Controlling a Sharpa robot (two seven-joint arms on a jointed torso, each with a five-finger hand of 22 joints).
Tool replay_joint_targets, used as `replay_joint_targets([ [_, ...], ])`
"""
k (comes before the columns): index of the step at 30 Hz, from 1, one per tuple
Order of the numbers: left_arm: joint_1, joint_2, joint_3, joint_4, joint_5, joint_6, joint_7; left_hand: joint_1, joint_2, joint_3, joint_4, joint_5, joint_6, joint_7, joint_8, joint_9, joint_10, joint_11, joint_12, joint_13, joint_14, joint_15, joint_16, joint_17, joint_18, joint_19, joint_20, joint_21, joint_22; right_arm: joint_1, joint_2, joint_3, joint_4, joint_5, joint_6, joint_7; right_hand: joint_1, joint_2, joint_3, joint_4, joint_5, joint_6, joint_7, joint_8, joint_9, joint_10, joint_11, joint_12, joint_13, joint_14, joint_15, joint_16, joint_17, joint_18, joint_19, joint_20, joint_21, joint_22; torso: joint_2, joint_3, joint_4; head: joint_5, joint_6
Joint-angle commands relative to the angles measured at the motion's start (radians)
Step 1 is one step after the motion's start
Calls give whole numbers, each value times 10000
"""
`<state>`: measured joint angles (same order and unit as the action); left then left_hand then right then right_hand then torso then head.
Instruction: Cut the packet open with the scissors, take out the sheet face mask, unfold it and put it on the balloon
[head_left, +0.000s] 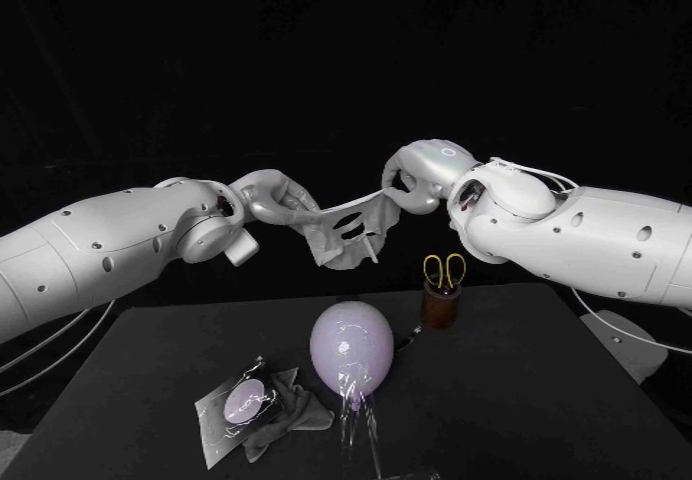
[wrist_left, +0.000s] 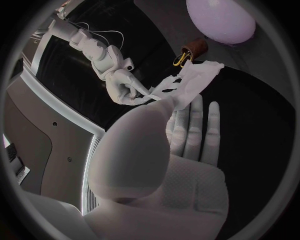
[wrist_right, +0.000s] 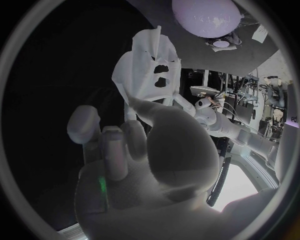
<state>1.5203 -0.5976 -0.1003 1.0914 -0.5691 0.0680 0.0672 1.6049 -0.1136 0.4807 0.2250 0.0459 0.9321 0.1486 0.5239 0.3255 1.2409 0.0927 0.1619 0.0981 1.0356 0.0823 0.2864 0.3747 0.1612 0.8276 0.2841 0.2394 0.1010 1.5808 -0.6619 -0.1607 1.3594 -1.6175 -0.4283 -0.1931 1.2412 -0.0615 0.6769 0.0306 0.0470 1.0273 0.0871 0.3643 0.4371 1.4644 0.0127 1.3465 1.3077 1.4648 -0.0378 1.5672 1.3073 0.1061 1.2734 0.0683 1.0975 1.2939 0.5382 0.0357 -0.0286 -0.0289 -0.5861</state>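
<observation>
Unfolding step is running: left hand (head_left: 274, 200) and right hand (head_left: 411, 185) are each pinching a side of the sheet mask (head_left: 346, 235), stretching it mid-air, far of the balloon (head_left: 352, 345) on the worktop (head_left: 548, 400). Next likely needs lowering it centred.

Blades of the scissors (head_left: 446, 269) hidden inside the brown holder (head_left: 440, 308), yellow handles alone visible. Fingertips of the left hand (head_left: 271, 200) concealed behind the sheet mask (head_left: 346, 232) in head view. Lower mask edge covered by the blurred thumb of the right hand (wrist_right: 156, 165). Balloon (wrist_left: 222, 20) cut off at the circle's rim. Print on the packet (head_left: 238, 405) illegible.
</observation>
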Motion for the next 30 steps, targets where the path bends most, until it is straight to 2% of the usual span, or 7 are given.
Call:
replay_joint_targets([
  [1,-3,51,-27,-20,403,-135,91,65,161,193,-85,32,-124,54,-120,249,-162,78,-30,-5,-180,31,28,17,98,57,-17,89,24,0,-10,6,34,-91,-782,8,35,43,9,69,34,82,-25,195,91,246,-33,37,1138,1060,-58,36,2635,-15,86,18,54,31,5,-7,1,10,8],
  [9,-130,65,-137,-13,1691,47,473,-2,227,470,-148,31,-195,174,-235,272,-586,257,-265,-98,-627,218,-198,-48,113,16,-38,177,80,-14,136,7,-195,118,-929,62,35,39,9,71,34,85,-27,196,92,250,-35,43,1142,1060,-59,36,2635,-17,91,18,61,36,9,-2,-15,13,18],
  [21,-288,-83,-189,561,4704,1882,974,-274,469,1326,-221,28,-860,563,-83,697,-1688,741,-1013,-369,-1236,633,-1059,-541,223,99,-127,387,155,-116,843,6,-1093,349,-476,321,39,37,13,74,34,84,-29,195,91,236,-37,0,1113,1060,-62,36,2635,6,29,18,-42,-23,-3,-4,-4,-23,17],
  [23,-318,-124,-191,677,5084,2097,990,-345,579,1483,-201,27,-1096,633,144,896,-1867,797,-1023,-371,-1089,636,-1089,-609,239,197,-148,397,133,-150,973,5,-1277,357,-368,397,41,37,16,75,34,81,-29,193,90,227,-38,-25,1097,1060,-62,36,2635,17,0,18,-90,-50,-6,-5,-5,-29,29],
  [24,-339,-153,-191,748,5319,2255,1004,-401,672,1658,-217,30,-1387,691,429,1131,-2022,843,-1023,-372,-1036,655,-1165,-694,236,271,-172,378,94,-176,1065,4,-1410,362,-282,449,43,39,18,76,34,78,-29,191,89,227,-38,-24,1098,1060,-63,36,2635,22,-15,18,-113,-63,-3,-1,-2,-28,30],
  [25,-364,-186,-192,818,5525,2420,1026,-575,759,1971,-259,1,-1872,791,1042,1595,-2108,920,-946,-340,-970,698,-1300,-840,215,340,-170,297,2,-200,1154,3,-1541,367,-193,510,45,40,21,78,34,74,-28,188,88,220,-38,-43,1085,1059,-63,34,2630,31,-39,18,-152,-85,-1,2,-4,-24,34],
  [30,-470,-327,-192,1081,6041,2937,1105,-941,805,2791,-531,25,-2749,922,2112,2328,-2374,1005,-985,-354,-892,746,-1530,-1081,229,424,-173,144,-164,-288,1448,-9,-1997,442,75,765,49,45,34,95,32,49,-21,173,81,198,-33,-97,1052,1043,-62,18,2586,51,-101,19,-251,-137,18,-6,-3,-49,42],
])
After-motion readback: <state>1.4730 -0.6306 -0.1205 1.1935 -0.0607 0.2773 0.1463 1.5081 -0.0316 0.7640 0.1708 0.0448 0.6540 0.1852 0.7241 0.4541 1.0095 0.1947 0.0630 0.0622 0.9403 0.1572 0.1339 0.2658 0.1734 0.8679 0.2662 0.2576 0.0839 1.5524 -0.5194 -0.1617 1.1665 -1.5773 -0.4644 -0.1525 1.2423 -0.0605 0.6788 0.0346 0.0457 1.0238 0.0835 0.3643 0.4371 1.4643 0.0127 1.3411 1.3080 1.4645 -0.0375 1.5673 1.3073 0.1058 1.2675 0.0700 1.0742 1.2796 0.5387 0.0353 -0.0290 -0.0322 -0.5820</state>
